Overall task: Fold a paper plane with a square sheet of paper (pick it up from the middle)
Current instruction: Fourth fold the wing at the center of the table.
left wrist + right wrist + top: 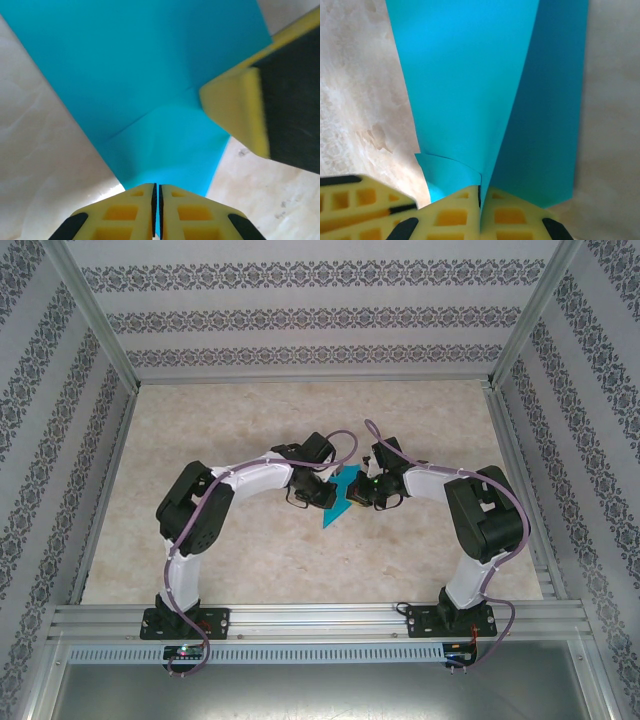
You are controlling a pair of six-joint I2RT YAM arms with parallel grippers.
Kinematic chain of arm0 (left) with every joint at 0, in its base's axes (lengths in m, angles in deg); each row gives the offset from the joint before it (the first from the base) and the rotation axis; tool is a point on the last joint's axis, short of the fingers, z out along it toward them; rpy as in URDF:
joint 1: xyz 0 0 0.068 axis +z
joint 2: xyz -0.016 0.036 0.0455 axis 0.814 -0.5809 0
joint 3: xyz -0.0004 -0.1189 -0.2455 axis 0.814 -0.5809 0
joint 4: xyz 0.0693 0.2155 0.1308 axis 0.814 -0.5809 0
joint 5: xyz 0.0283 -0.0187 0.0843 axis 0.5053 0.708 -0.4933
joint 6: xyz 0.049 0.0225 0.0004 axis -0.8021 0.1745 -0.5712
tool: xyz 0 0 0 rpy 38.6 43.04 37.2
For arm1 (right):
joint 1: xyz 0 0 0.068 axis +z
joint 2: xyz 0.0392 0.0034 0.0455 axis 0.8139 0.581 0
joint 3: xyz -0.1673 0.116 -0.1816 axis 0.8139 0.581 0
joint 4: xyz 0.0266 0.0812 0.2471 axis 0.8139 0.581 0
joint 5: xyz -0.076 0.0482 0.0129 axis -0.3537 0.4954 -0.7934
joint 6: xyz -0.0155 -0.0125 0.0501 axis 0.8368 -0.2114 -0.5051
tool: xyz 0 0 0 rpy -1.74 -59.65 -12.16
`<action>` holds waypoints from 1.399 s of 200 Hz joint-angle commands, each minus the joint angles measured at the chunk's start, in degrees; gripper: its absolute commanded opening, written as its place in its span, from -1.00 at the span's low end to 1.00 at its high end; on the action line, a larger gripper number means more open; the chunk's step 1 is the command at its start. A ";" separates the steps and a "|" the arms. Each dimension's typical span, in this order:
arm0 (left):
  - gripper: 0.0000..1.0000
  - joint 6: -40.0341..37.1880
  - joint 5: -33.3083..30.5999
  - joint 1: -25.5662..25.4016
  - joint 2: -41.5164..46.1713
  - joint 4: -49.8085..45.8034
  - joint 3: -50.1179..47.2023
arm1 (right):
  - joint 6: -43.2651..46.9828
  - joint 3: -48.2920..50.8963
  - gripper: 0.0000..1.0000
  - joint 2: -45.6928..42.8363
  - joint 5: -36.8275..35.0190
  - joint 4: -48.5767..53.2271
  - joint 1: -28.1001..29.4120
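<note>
Beige marbled table (300,560). Thin teal-blue creased sheet of paper (340,498) sits mid-table between both wrists. Yellow-fingered left gripper (156,189) slightly open at the sheet's near corner; right gripper (481,192) clamped on a folded edge.

The sheet of paper (338,502) lies over the middle of the bench (250,560), between the two tools: the left tool (156,189) is by its left edge, the right tool (480,190) pinches a raised fold on its right. The sheet extends ahead of each tool, with bench on either side.
</note>
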 commanded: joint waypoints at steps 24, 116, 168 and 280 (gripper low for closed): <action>-0.73 0.97 1.13 1.66 -1.96 4.09 0.22 | 0.54 -0.50 -0.99 -0.48 2.32 -0.39 0.52; -0.78 0.80 0.79 1.94 -3.83 5.72 -2.50 | -2.50 0.56 -0.97 -1.19 5.11 -4.11 0.30; -0.79 0.60 0.50 1.90 -4.09 7.03 -4.64 | -5.35 0.68 -0.96 -0.18 7.31 -8.05 0.39; -0.81 0.14 0.41 2.91 -4.00 8.71 -7.93 | -3.42 2.08 -0.50 -3.41 3.70 -3.25 1.13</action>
